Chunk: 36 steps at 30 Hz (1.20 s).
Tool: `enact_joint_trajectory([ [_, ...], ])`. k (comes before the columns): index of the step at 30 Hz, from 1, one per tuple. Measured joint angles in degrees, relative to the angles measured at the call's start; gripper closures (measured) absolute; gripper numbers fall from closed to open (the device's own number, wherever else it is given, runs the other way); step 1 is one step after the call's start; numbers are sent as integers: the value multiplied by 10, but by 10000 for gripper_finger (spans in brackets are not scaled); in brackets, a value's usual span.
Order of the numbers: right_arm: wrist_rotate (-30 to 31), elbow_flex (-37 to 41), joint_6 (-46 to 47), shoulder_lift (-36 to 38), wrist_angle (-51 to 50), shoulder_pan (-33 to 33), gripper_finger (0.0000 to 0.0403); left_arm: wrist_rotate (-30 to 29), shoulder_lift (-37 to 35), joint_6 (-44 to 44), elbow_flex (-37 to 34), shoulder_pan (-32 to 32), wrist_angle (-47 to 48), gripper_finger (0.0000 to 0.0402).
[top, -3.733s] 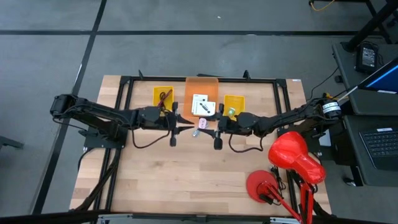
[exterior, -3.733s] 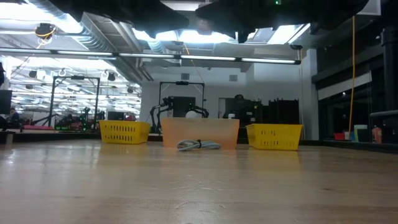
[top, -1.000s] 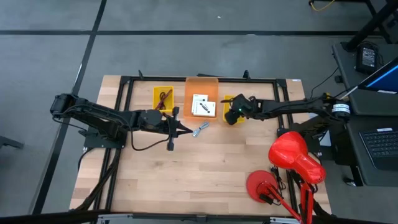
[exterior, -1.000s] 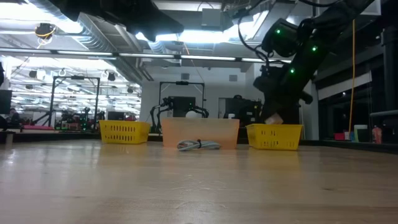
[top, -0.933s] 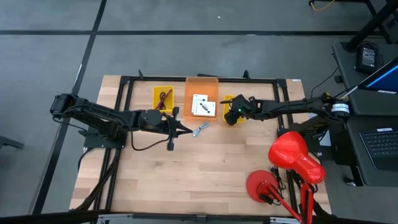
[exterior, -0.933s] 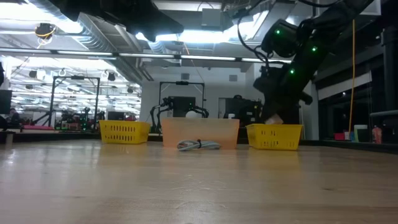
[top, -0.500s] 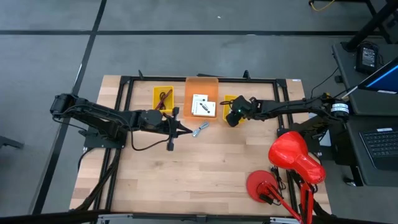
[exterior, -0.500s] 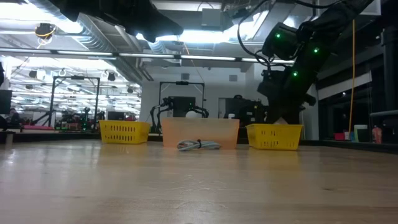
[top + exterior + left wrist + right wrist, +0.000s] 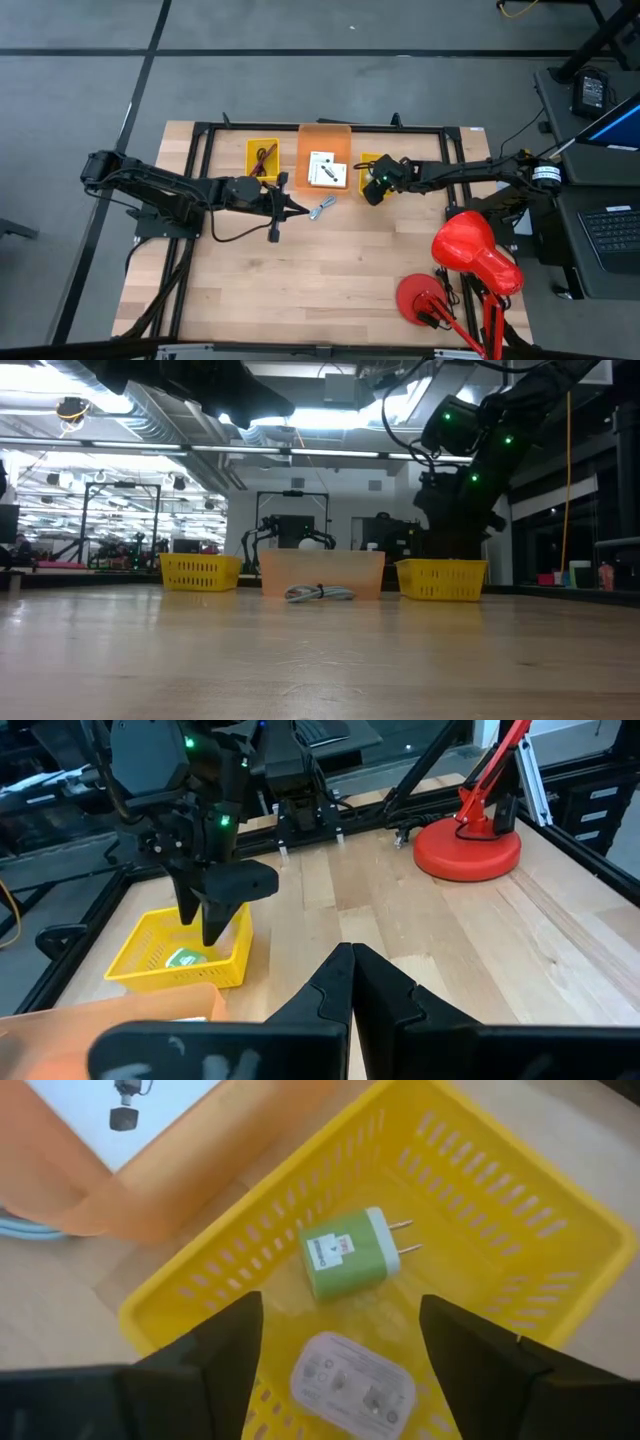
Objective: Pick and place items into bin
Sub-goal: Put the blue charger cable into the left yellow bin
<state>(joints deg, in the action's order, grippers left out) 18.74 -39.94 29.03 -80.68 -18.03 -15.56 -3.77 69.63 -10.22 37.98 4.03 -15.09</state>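
the right pincer (image 9: 340, 1380) hangs wide open over the right yellow basket (image 9: 520, 1210), holding nothing. inside lie a green cube (image 9: 348, 1252) with two metal prongs and a pale pink square (image 9: 352, 1378), flat on the basket floor. both look light, hard and a little slippery. the blue-grey coiled cable lies on the wooden surface (image 9: 300, 280) near the orange bin (image 9: 324, 135); it seems soft and flexible, best taken across its narrow middle. the left pincer (image 9: 352, 982) is closed and empty beside it.
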Motion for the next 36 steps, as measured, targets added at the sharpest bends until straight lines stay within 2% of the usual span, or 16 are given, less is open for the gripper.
enact_joint_trajectory([
  [5, 0, 0, -8, 0, 6, 0, 153, 0, 0, 0, 0, 0, 0, 400],
  [8, 0, 0, -11, 1, 7, 0, 177, 0, 0, 0, 0, 0, 0, 400],
  [11, 0, 0, -31, 1, 14, 0, 225, 0, 0, 0, 0, 0, 0, 400],
  [17, 0, -15, -81, 22, 21, 0, 373, 0, 0, 0, 0, 0, 0, 400],
  [18, 0, -17, -89, 27, 21, 1, 387, 0, 0, 0, 0, 0, 0, 400],
  [23, 2, -18, -117, 64, 39, 16, 397, 0, 0, 0, 0, 0, 2, 400],
  [29, 21, -16, -149, 95, 81, 72, 402, 0, 0, 0, 0, 0, 3, 400],
  [36, 7, 57, -211, 104, 274, 155, 402, 19, 0, 11, 0, 6, 4, 400],
])
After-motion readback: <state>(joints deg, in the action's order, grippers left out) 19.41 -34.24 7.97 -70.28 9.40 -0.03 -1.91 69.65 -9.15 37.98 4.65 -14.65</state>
